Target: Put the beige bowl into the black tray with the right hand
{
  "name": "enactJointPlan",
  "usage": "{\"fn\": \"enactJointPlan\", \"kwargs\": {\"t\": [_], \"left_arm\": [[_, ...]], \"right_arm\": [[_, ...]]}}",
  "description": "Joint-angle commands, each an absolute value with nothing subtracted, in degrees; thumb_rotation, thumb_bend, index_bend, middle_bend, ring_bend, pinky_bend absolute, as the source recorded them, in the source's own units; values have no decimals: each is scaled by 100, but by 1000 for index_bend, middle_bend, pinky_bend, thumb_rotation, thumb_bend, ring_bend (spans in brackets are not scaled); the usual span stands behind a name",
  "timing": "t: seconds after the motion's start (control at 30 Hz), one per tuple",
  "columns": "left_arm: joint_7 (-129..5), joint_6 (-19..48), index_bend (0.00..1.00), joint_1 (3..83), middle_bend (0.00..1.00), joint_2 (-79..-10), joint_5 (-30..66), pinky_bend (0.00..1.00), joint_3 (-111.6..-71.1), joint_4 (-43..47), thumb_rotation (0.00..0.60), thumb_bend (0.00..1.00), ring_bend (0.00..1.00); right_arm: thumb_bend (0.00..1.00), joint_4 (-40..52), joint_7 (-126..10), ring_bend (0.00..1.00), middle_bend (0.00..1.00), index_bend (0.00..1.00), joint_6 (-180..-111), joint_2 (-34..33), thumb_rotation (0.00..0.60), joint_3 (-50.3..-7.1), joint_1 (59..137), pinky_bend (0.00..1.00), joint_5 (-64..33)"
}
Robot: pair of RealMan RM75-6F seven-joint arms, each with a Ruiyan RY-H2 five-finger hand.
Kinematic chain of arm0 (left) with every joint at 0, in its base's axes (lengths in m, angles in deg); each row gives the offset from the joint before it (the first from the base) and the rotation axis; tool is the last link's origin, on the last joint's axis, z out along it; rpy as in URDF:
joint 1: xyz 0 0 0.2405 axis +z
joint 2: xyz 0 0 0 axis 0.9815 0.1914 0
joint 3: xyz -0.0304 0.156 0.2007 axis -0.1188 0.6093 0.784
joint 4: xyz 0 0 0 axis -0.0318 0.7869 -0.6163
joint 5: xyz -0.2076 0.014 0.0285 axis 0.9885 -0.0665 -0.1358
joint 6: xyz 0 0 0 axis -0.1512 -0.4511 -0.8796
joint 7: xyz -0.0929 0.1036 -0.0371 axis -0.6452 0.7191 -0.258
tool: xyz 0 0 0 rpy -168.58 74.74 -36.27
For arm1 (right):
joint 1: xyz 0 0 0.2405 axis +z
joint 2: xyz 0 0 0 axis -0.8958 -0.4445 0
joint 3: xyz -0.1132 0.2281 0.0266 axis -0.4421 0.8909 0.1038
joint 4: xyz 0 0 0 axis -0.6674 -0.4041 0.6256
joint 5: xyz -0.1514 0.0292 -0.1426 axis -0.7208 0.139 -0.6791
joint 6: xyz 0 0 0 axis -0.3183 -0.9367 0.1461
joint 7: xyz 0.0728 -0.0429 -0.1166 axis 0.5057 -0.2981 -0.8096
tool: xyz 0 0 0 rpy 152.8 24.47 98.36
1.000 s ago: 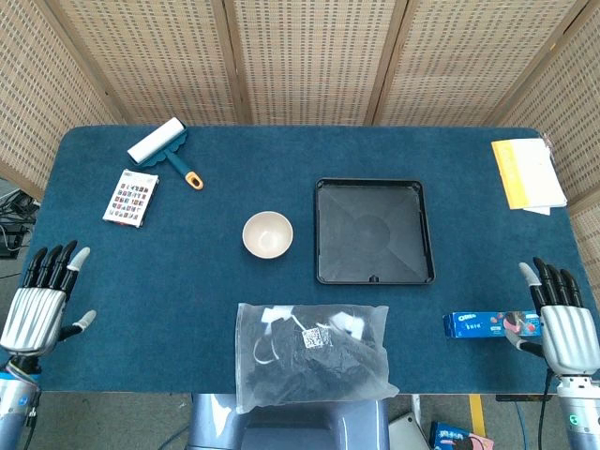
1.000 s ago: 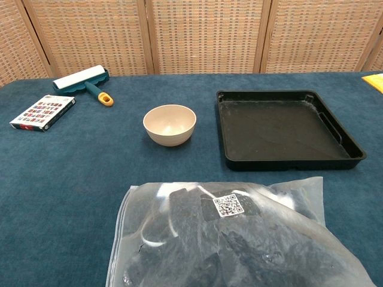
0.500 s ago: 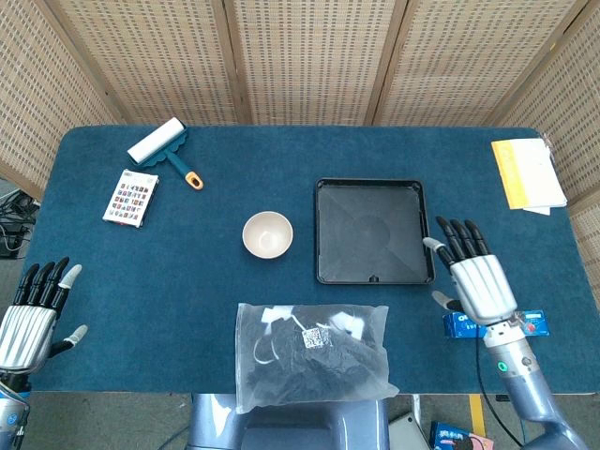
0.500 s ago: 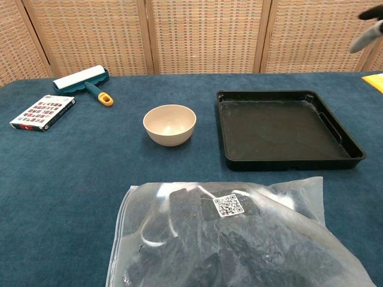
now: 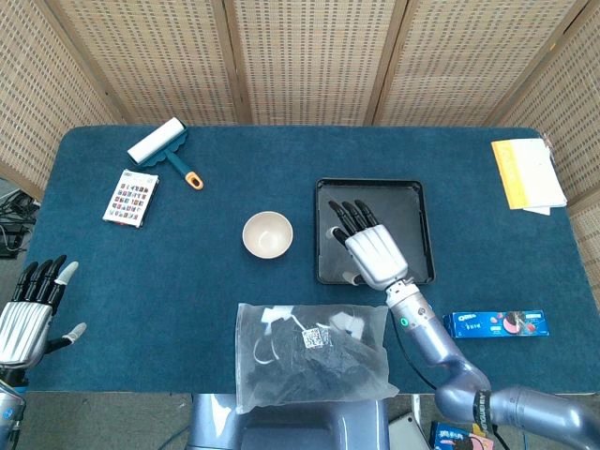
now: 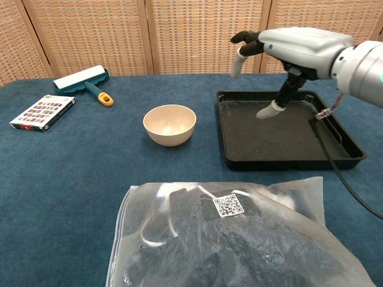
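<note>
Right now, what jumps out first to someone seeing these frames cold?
The right robot hand, open, hovers over the black tray at mid-table, fingers toward the beige bowl, which sits untouched on the blue cloth left of the tray. Nearest the robot lies a clear plastic bag of dark contents with a QR label.

A staged robot test room: woven screens [image 5: 309, 56] fence a blue-carpeted table [image 5: 225, 309] strewn with unrelated household props, cables [image 5: 14, 225] trailing beside.
</note>
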State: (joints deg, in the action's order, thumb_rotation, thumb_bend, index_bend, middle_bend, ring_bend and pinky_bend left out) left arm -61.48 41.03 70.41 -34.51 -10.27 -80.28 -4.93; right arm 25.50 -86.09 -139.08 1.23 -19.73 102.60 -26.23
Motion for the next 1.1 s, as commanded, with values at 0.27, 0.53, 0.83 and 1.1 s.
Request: {"fn": "enactJointPlan", "kwargs": {"t": [0.27,0.53,0.83,1.1], "left_arm": [[-6343,3878,0,7006,0,-3455,-1010,0,-8110,-394,600,180,0],[-6446,3757,0,7000,0,-3455,-979,0,-8155,-341,600,179,0],[-6498,3591,0,6977,0,-3455,-964,0,-8173,-316,600,180,0],[-6525,3503,0,6968,0,-3457,-953,0,-8208,-305,600,180,0]], "right_arm": [[192,1459,-8593,0,75,389,-13309,1071,600,-1891,11126,61,-2131],[199,709,-8319,0,87,408,-13065,1599,600,-2003,11452,65,-2028],[209,-33,-7916,0,101,422,-12858,2007,600,-1987,11795,72,-2050],[218,-617,-7567,0,109,434,-12719,2286,600,-1939,12127,72,-2146]]}}
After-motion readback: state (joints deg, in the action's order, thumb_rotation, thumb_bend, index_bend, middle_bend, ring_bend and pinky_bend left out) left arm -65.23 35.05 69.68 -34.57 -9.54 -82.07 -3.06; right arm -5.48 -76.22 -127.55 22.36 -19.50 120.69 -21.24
